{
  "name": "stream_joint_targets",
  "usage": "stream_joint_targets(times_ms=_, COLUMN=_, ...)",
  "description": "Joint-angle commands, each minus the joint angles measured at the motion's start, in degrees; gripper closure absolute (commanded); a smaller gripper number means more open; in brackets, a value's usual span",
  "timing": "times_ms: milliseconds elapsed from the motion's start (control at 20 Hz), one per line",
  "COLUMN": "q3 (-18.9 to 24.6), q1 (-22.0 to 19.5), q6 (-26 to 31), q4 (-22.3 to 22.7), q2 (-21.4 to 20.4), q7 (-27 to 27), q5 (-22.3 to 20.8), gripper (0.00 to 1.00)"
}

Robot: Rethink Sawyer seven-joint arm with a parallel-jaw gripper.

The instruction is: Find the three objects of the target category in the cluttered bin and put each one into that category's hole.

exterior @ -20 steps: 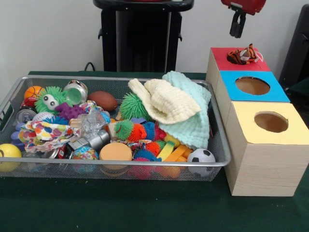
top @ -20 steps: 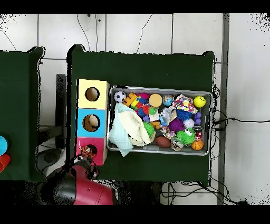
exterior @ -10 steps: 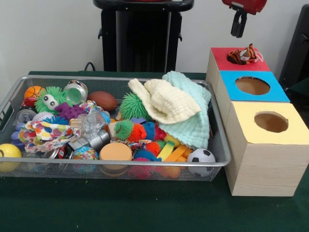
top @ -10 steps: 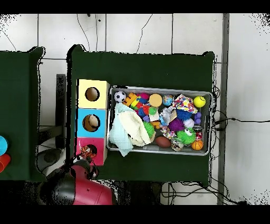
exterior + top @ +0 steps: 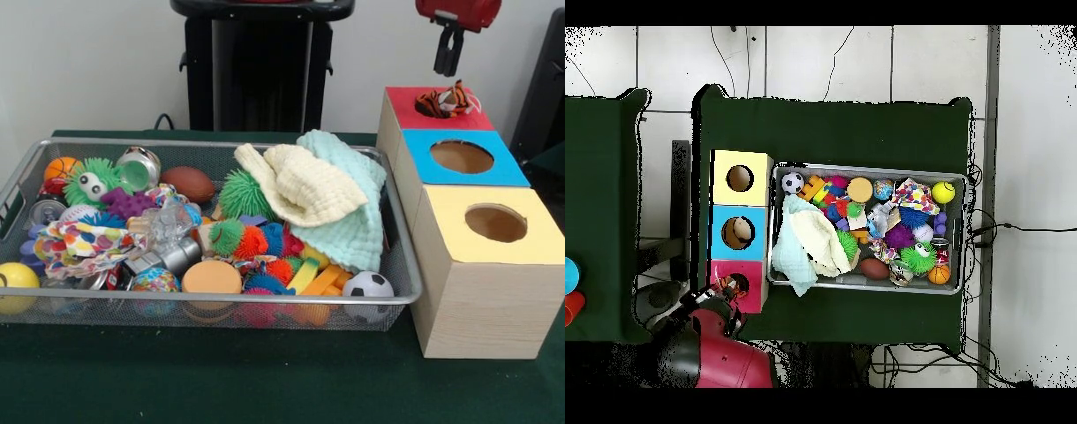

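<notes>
tiger plush toy (image 5: pixel 444 100) sits in the round hole of the red-topped box (image 5: pixel 403 106), half sunk, head and striped back poking out above the top. in the overhead view the same toy (image 5: pixel 733 288) shows in that red box (image 5: pixel 754 272). gripper (image 5: pixel 448 55) hangs above and slightly right of the toy, apart from it, nothing in it — fingers look close together, but i cannot tell if they are fully closed.

next nearer in the row is the blue-topped box (image 5: pixel 494 168), then the yellow-topped box (image 5: pixel 538 225) nearest the camera; the three touch side to side. in the overhead view a tan round thing shows inside the blue box's hole (image 5: pixel 738 233).

left of the boxes stands the wire mesh bin (image 5: pixel 221 305), just beside them, on a dark green table cover (image 5: pixel 265 380). at the bin's right end a cream cloth (image 5: pixel 305 185) lies over a mint cloth (image 5: pixel 353 221). near right corner — soccer ball (image 5: pixel 367 286). spiky green ball (image 5: pixel 243 193) left of the cloths, brown football (image 5: pixel 188 183) further left at the far side. green fuzzy monster with googly eyes (image 5: pixel 91 182) at far left, small basketball (image 5: pixel 60 167) beside it, yellow ball (image 5: pixel 16 281) at the near left corner. polka-dot cloth (image 5: pixel 75 243) and an orange disc (image 5: pixel 212 277) along the near side.
</notes>
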Motion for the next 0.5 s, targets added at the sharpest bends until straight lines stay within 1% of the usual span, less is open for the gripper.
stream_joint_targets(times_ms=50, q3=7.59, q1=-1.62, q6=-6.14, q4=0.68, q2=3.23, q7=15.37, q5=4.19, gripper=1.00)
stream_joint_targets(times_ms=200, q3=7.80, q1=-1.34, q6=-7.15, q4=0.67, q2=3.79, q7=15.38, q5=4.67, gripper=1.00)
stream_joint_targets(times_ms=300, q3=9.16, q1=-2.60, q6=-9.07, q4=1.25, q2=4.30, q7=14.84, q5=4.46, gripper=1.00)
stream_joint_targets(times_ms=350, q3=8.66, q1=-2.38, q6=-9.11, q4=1.04, q2=4.92, q7=14.52, q5=4.35, gripper=1.00)
stream_joint_targets(times_ms=400, q3=9.23, q1=-3.04, q6=-10.08, q4=1.31, q2=5.27, q7=14.15, q5=3.95, gripper=1.00)
stream_joint_targets(times_ms=450, q3=8.20, q1=-2.26, q6=-9.86, q4=0.77, q2=6.31, q7=13.84, q5=3.82, gripper=1.00)
stream_joint_targets(times_ms=500, q3=8.17, q1=-2.51, q6=-10.36, q4=0.88, q2=6.79, q7=13.55, q5=3.50, gripper=1.00)
